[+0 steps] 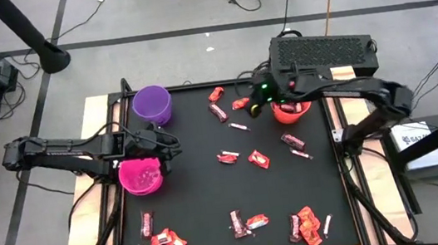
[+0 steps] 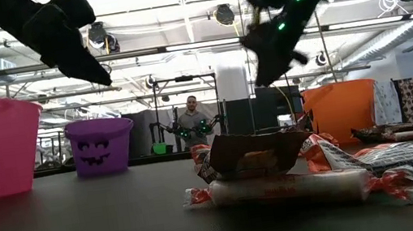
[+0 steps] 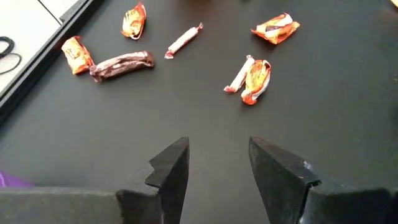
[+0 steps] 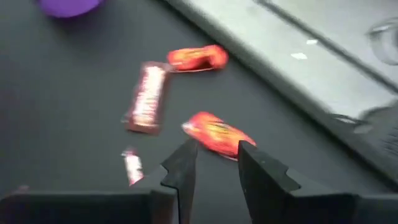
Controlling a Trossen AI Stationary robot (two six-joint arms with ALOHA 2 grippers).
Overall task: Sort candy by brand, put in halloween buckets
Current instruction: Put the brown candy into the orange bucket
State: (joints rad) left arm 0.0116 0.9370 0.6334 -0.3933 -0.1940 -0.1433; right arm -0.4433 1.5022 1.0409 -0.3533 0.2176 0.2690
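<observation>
Candy lies scattered over the black table [image 1: 201, 183] in the high view — a few pieces in the upper middle, a loose group in the centre, clusters along the bottom edge. The purple bucket [image 1: 152, 105] stands upper left of the mat, the magenta bucket [image 1: 140, 176] below it, and the orange bucket [image 1: 291, 110] upper right.

The right claw [image 1: 260, 103] hangs just left of the orange bucket, above the upper pieces. Its wrist view shows the fingers parted a little with nothing between them, and an orange-red packet [image 4: 216, 133] just beyond the tips, a brown bar [image 4: 147, 97] farther off.

The left claw [image 1: 165, 146] waits over the magenta bucket's upper edge — fingers apart, empty.

The step in hand looks like a pick of that orange-red packet. To do it well, I would centre the claw over the packet's narrow width, come straight down until the tips nearly meet the table, and close on the packet alone, keeping clear of the thin stick [image 4: 132, 167] beside it.
</observation>
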